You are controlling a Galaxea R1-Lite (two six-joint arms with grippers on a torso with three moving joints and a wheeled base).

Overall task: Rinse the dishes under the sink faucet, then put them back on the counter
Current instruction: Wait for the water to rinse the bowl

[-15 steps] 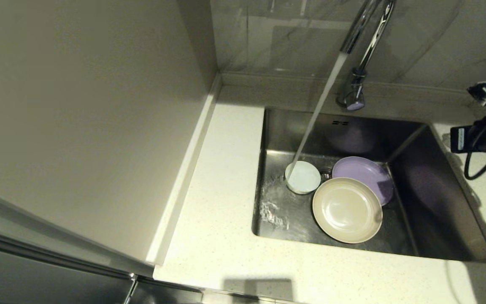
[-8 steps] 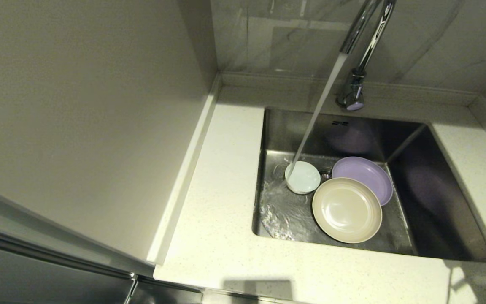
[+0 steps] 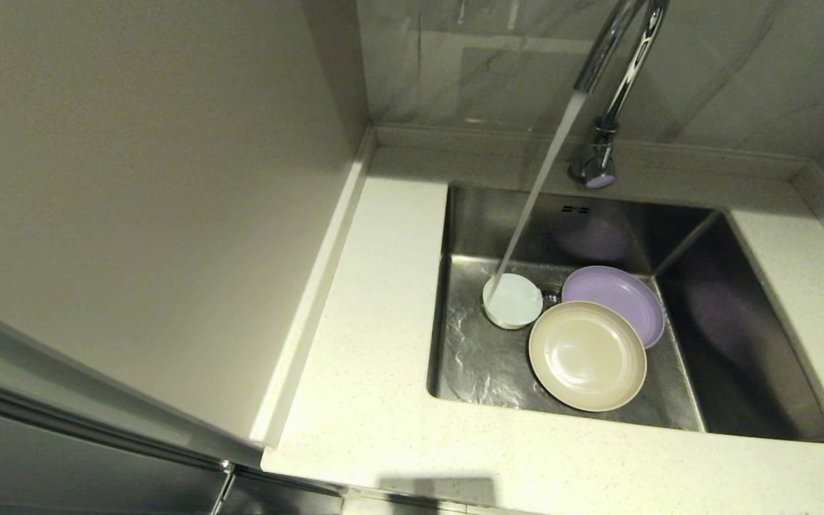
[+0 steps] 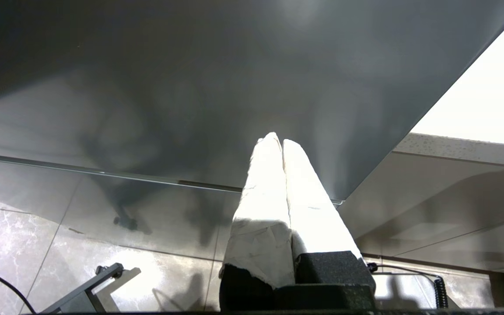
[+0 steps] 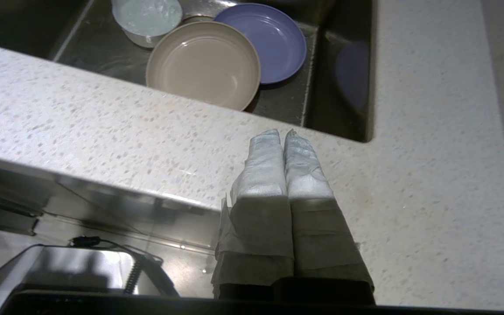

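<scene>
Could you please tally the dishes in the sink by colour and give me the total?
White bowl: 1
Lavender plate: 1
Beige plate: 1
Total: 3 dishes, all lying in the sink, none on the counter.

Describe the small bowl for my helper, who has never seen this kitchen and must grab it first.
Find the steel sink set into the speckled counter, with the chrome faucet running. The white bowl sits on the sink floor where the stream lands, beside the beige plate and lavender plate. It is the smallest and palest dish.
</scene>
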